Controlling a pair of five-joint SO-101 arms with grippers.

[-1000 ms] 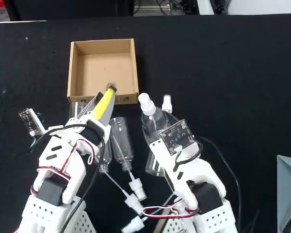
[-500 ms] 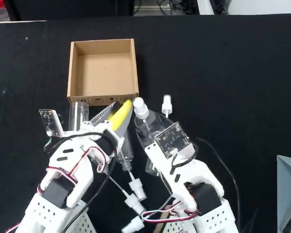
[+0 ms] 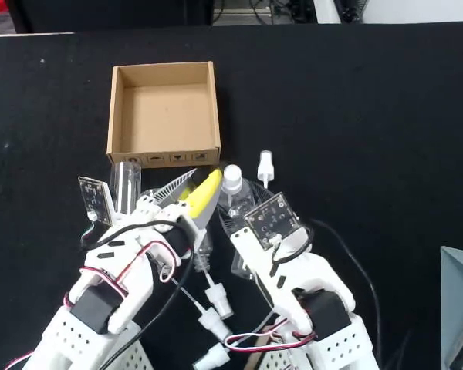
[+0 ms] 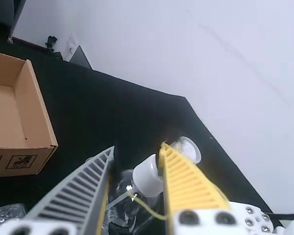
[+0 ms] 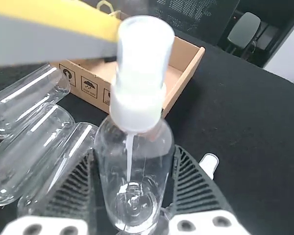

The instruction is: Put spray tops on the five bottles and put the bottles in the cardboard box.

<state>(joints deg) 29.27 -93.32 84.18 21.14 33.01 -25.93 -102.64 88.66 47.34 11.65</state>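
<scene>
A clear bottle, capped with a white spray top, is held just in front of the cardboard box, clamped in the right tool. The left tool is part open next to the spray top. Beside it, more bottles are laid flat on the desk.

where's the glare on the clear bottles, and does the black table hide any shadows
Right wrist view: bright streaks run along the lying bottles, and the spray top on the held bottle looks almost washed out. High view: the black table shows no plain shadows. Left wrist view: the pale wall behind is bright and even.
</scene>
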